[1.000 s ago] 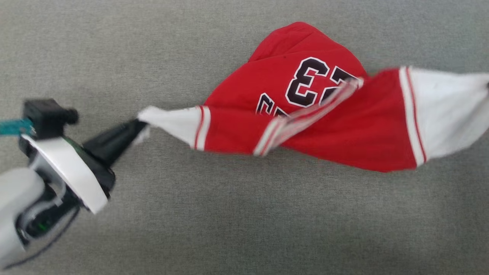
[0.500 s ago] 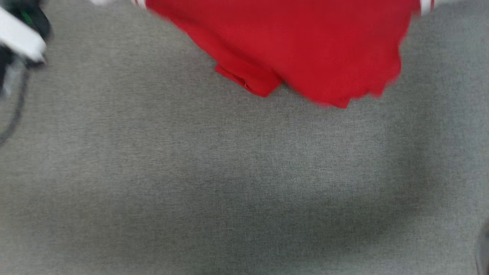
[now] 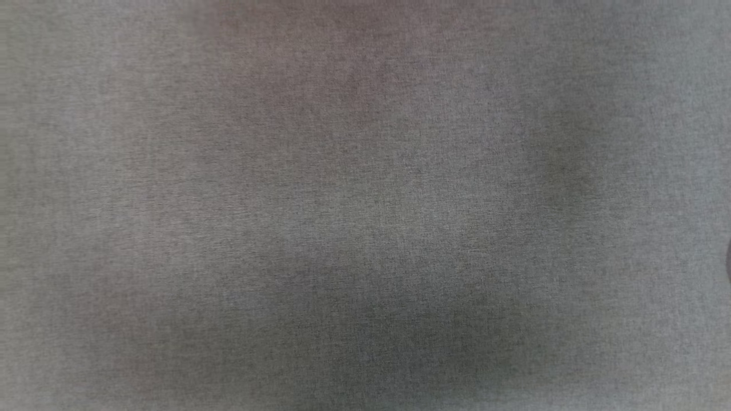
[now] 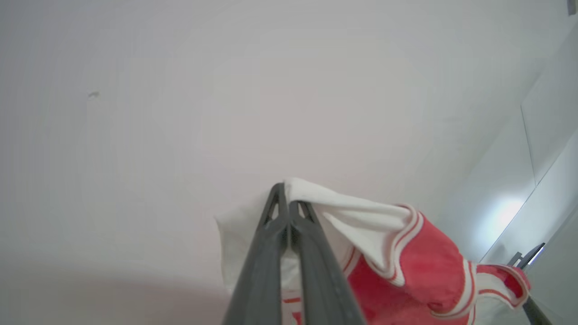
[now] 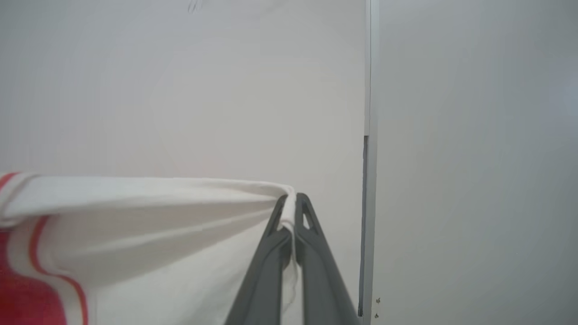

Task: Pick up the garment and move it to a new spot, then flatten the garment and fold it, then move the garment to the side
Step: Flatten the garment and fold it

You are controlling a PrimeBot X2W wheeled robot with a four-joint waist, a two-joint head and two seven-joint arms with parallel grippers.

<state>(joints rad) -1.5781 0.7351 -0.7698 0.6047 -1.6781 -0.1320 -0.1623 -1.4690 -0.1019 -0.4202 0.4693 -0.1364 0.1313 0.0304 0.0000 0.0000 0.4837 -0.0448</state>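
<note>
Garment (image 4: 424, 262) pinched by left end effector (image 4: 287, 193).

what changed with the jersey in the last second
The red jersey travelled up and off the head view's top edge; lifted or camera tilted, cannot tell. Unchanged: left gripper and right gripper stay shut on its white sleeve ends.

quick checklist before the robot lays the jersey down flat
1. left gripper shut on a white sleeve end of the garment: ok
2. right gripper shut on a white sleeve end, cloth pulled taut: ok
3. garment untwisted between the grippers: cannot tell, it bunches beside the left gripper
4. hem hanging free: cannot tell
5. grey surface flat for laying down: ok
</note>
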